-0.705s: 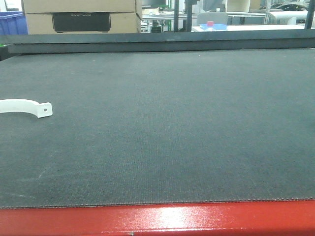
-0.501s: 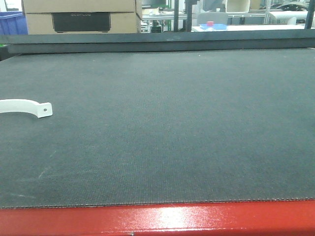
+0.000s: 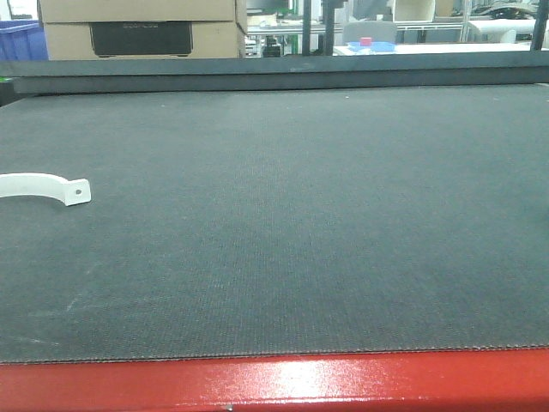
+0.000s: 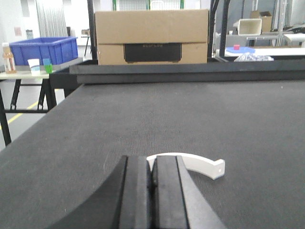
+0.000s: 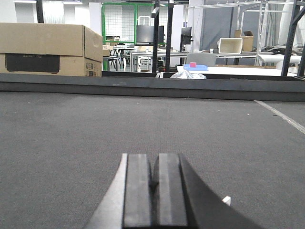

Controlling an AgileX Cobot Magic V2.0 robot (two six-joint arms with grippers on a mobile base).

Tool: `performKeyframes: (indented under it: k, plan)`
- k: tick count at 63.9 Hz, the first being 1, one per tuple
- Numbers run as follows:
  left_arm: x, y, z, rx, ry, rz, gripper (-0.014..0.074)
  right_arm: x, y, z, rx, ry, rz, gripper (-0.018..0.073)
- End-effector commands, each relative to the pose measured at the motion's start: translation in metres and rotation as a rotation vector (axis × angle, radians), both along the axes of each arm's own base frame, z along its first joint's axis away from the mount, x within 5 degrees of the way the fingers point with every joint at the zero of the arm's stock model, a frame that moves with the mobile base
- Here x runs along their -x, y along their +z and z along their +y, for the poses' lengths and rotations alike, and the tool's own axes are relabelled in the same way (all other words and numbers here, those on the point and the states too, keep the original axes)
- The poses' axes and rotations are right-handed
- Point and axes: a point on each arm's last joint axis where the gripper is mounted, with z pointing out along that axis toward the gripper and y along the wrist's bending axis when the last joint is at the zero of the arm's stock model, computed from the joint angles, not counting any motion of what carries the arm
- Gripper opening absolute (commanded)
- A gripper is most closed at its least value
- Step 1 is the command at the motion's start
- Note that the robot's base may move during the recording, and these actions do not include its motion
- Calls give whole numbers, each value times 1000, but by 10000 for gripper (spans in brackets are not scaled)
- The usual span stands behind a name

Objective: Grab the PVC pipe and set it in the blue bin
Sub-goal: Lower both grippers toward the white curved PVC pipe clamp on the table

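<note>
Grey textured mat [image 3: 300, 215], red front edge [image 3: 343, 382]; cardboard box [image 4: 151, 28], blue bin [image 4: 44, 49] beyond.

The desk [image 3: 300, 215] has a matt, finely woven dark grey surface and a glossy red front edge [image 3: 343, 382]. The curved PVC piece [image 3: 43, 186] looks like smooth white plastic.

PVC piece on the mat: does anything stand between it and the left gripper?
Nothing visible does. In the left wrist view the PVC piece lies just beyond the left gripper, with only bare mat around it. The jaws are shut, so they must open before a grasp.
</note>
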Motion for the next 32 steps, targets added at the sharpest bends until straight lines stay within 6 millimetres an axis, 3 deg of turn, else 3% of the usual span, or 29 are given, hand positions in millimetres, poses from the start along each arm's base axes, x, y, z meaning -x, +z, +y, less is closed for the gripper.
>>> performKeyframes:
  k: [1,8,12,22,32]
  plan:
    - [1,7,0,3,4,-75,-111,1,4,0,21,-8,-47,-168]
    - [2,10,1,60,2,-116,-111,1,5,-1,-45,-2,-50,-168]
    - [4,22,0,59,-1,-89,-111,3,18,0,-53,2,-68,-168]
    - [9,68,0,12,3,-87,-111,2,59,0,15,-2,-82,-168]
    - [-13,108,1,19,5,79,-111,-18,95,-3,-2,4,16,-168]
